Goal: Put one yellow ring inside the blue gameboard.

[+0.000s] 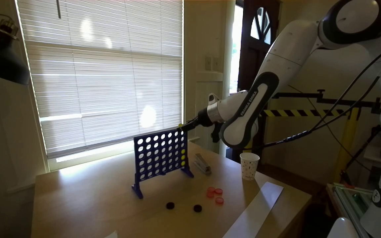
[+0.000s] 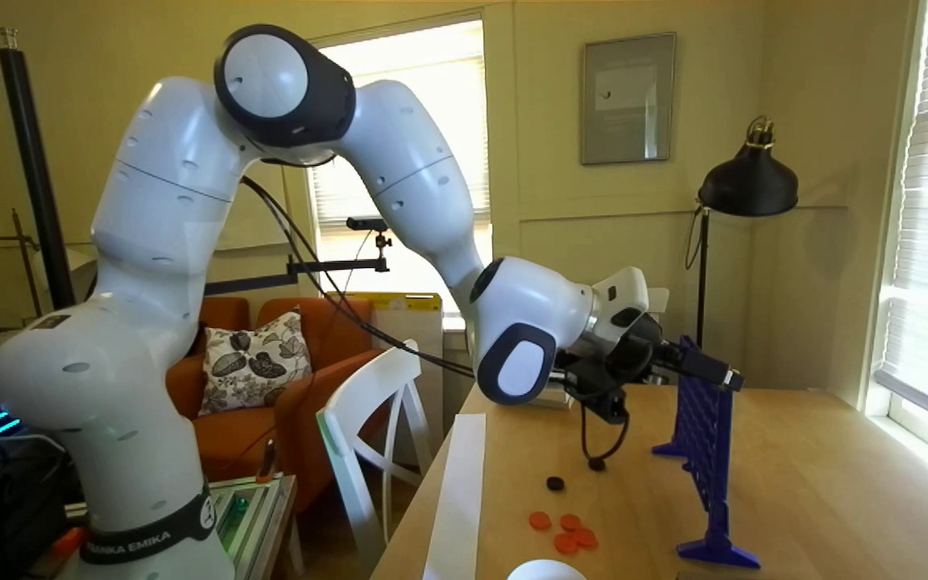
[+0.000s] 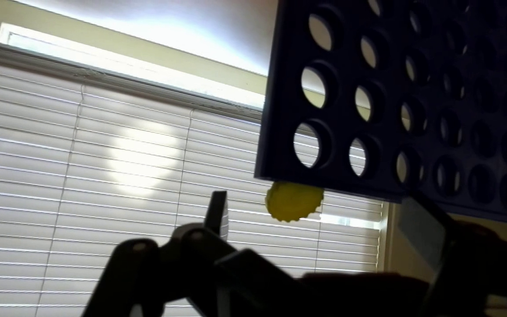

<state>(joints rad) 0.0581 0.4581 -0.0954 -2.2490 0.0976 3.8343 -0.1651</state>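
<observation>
Gripper (image 3: 314, 197), black, two-fingered: I've got its fingers (image 3: 423, 233) well apart, clear gap either side of the flat, scallop-edged yellow ring (image 3: 294, 202). Ring pokes past the top edge of the upright dark blue plastic grid gameboard (image 3: 387, 136), end column; how far in, I can't tell. Round red discs (image 1: 219, 200) on pale wooden table (image 1: 91, 201).
</observation>
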